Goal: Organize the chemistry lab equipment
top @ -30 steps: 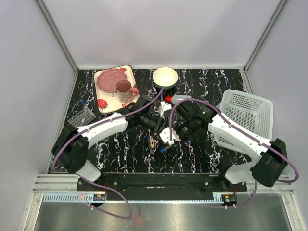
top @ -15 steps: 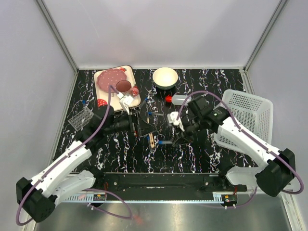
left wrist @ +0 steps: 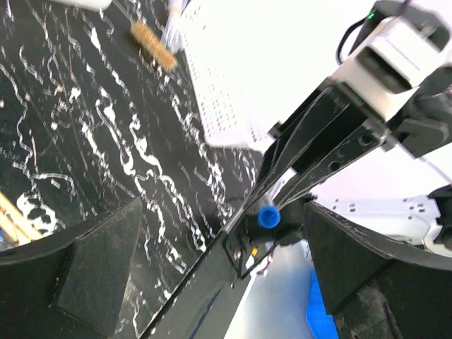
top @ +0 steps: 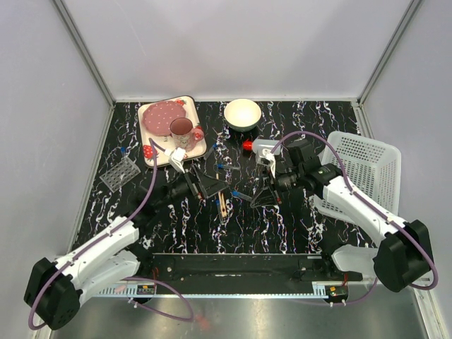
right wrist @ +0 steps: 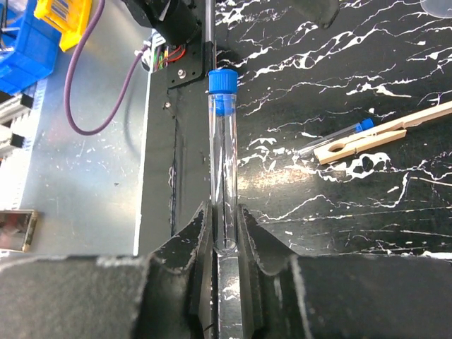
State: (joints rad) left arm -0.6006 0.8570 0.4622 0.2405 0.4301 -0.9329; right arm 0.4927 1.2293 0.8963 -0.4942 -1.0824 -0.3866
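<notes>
As the right gripper (right wrist: 224, 219) is clamped on the closed end of a blue-capped clear tube (right wrist: 224, 155), the tube hangs above the middle of the surface, cap leading toward the left gripper (top: 212, 186).

Left gripper: fingers spread wide, nothing between them. In the left wrist view the cap lines up with the gap. Whether it has entered the gap: cannot tell.

Judged step: hand-over of the tube, right to left. Reason: the clear grid rack (top: 119, 173) lies by the left edge, on the left arm's side.

To do it well:
- Centre the tube axis in the open gap.
- Take the tube just behind the cap, apart from the right fingers, so the grippers do not knock.
- Close gently; the wall looks thin and probably slippery.
- Release on the right only once the left hold is firm.
- Turn the tube upright, cap up, before lowering it into a rack cell.

Around: a second tube (right wrist: 339, 138) lies on the surface just beside the thin wooden stick (right wrist: 385, 133). The red-capped bottle (top: 248, 145) lies toward the far edge. The brush (left wrist: 152, 46) is near the white basket (top: 364, 166) at the right edge.
</notes>
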